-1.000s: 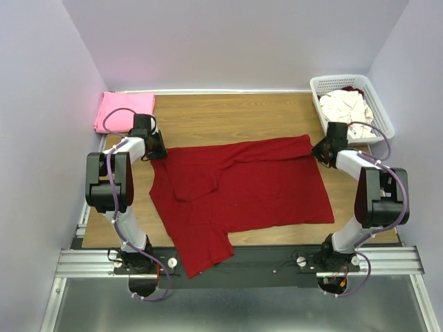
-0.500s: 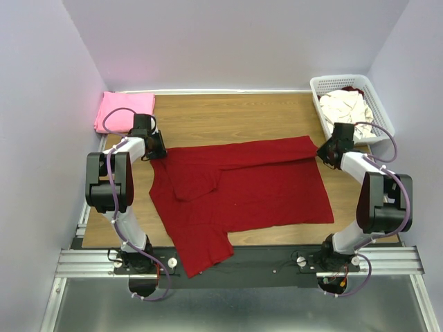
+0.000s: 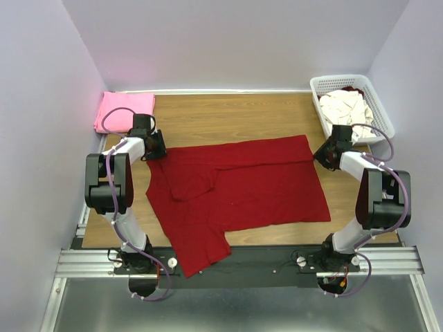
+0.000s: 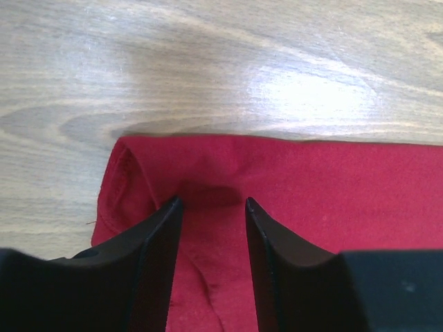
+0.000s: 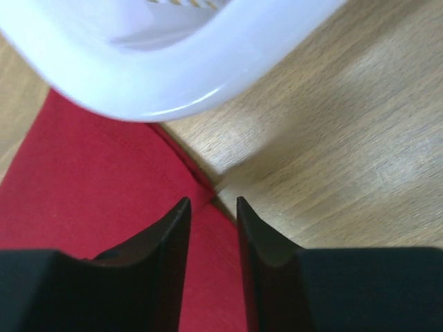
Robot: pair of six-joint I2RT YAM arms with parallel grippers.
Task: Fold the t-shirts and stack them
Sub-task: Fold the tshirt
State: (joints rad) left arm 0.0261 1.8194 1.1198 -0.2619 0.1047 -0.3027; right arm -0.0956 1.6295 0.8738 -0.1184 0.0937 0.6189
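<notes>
Top view, dark red t-shirt (image 3: pixel 242 187): we find it spread flat across the middle of the table (image 3: pixel 228 114), with one lobe reaching over the near edge.
Top view, bright pink t-shirt (image 3: pixel 123 111): we note it folded at the far left corner, well apart from the red one.
Top view, cream-white t-shirts (image 3: pixel 346 105): we see them heaped in the white basket (image 3: pixel 320 87) at the far right corner.
Top view, left gripper (image 3: pixel 156 149): it sits low at the red shirt's far left corner.
Top view, right gripper (image 3: pixel 322 153): it sits low at the far right corner, just beside the basket.
Left wrist view, left gripper: we record the fingers (image 4: pixel 163 235) spread, with red cloth lying between and beneath them and nothing pinched. The shirt's rounded corner lies on bare wood.
Right wrist view, right gripper: we record the fingers (image 5: pixel 176 228) parted by a narrow gap and gripping nothing. The shirt's edge runs under the tips, and the basket rim is just ahead.
</notes>
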